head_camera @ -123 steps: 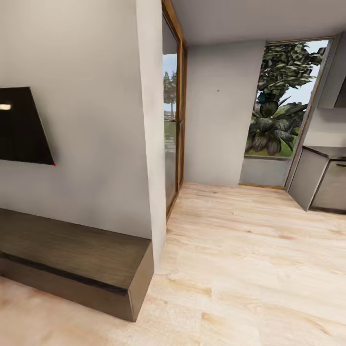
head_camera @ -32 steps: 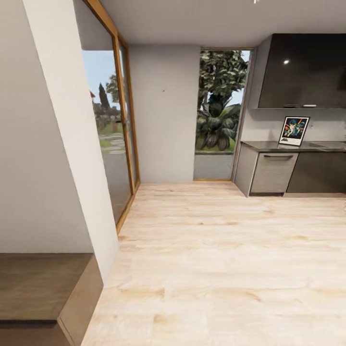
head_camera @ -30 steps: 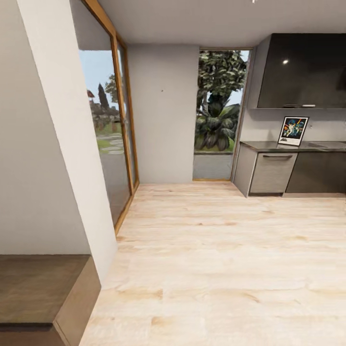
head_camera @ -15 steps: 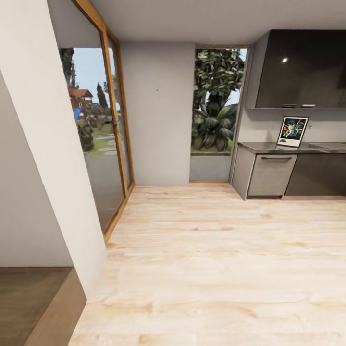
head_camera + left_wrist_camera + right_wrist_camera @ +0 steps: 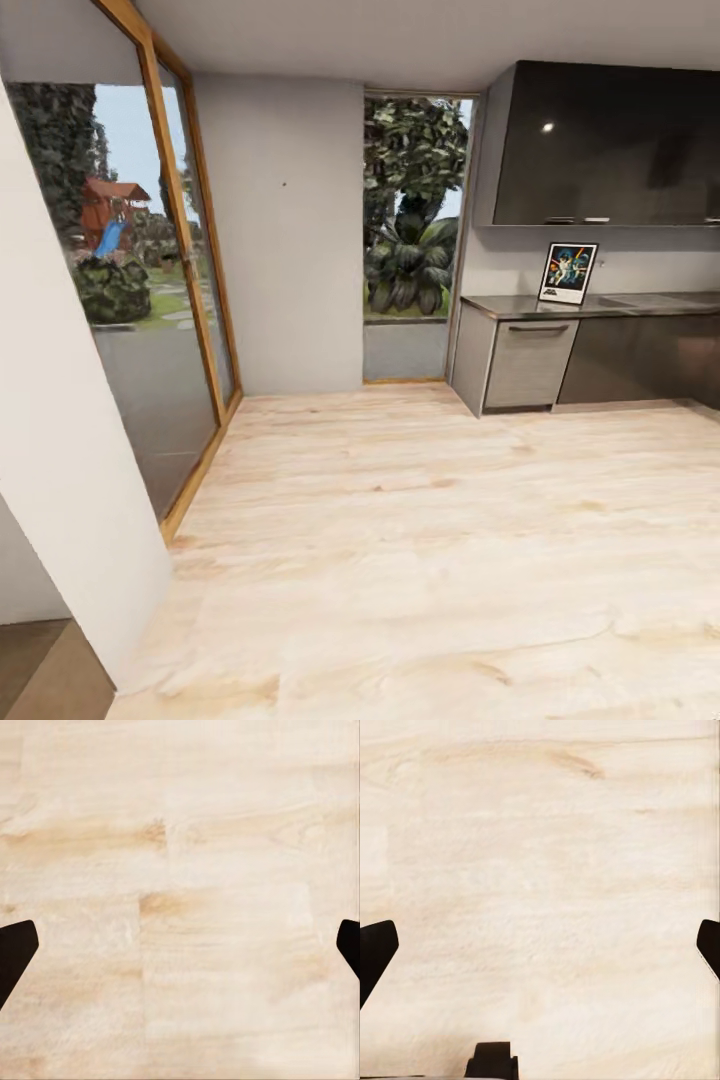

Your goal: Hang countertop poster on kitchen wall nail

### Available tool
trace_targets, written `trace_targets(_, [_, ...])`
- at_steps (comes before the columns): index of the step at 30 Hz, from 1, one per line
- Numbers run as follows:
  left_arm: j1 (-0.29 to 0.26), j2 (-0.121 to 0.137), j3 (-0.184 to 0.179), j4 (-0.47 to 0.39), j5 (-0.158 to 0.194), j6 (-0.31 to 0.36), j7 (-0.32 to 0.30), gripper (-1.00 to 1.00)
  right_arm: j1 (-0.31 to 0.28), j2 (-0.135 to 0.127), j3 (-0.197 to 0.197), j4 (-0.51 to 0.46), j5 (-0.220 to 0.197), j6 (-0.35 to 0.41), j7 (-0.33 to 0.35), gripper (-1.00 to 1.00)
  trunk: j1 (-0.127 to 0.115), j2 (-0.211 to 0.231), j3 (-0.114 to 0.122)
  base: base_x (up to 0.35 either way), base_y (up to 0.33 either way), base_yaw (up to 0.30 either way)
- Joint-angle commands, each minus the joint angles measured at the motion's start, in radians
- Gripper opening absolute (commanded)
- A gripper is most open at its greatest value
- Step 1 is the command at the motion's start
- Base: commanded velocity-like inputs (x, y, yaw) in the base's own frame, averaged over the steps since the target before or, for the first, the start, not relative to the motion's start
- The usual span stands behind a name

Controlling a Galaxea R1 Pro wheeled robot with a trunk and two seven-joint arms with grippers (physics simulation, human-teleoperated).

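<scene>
Far right, the poster (image 5: 568, 272) stands upright on the countertop (image 5: 600, 305); the nail (image 5: 284, 184) dots the far wall. Left hand (image 5: 180, 945) and right hand (image 5: 540, 945) gape wide over floor (image 5: 420, 540).

The framed poster (image 5: 568, 273) stands upright on the grey kitchen countertop (image 5: 600, 305); a wall nail (image 5: 284, 184) dots the far wall.
</scene>
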Motion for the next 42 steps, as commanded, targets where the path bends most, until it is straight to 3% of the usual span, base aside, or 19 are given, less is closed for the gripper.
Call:
trace_targets(1, [0.0,0.0,0.001,-0.001,-0.001,-0.001,0.0,1.0,-0.001,0.0,0.0,0.001,0.0,-0.003,-0.001,1.0,0.001,0.0,-0.001,0.312,-0.096,-0.271])
trace_targets(32, [0.0,0.0,0.003,-0.001,-0.001,-0.001,0.002,1.0,-0.001,-0.014,0.001,0.003,0.0,-0.003,0.0,1.0,0.001,0.0,-0.001,0.306,-0.121,-0.02])
trace_targets(42, [0.0,0.0,0.003,-0.001,-0.001,-0.001,0.002,1.0,-0.001,-0.014,0.001,0.003,0.0,-0.003,0.001,1.0,0.001,0.0,-0.001,0.28,-0.195,-0.205])
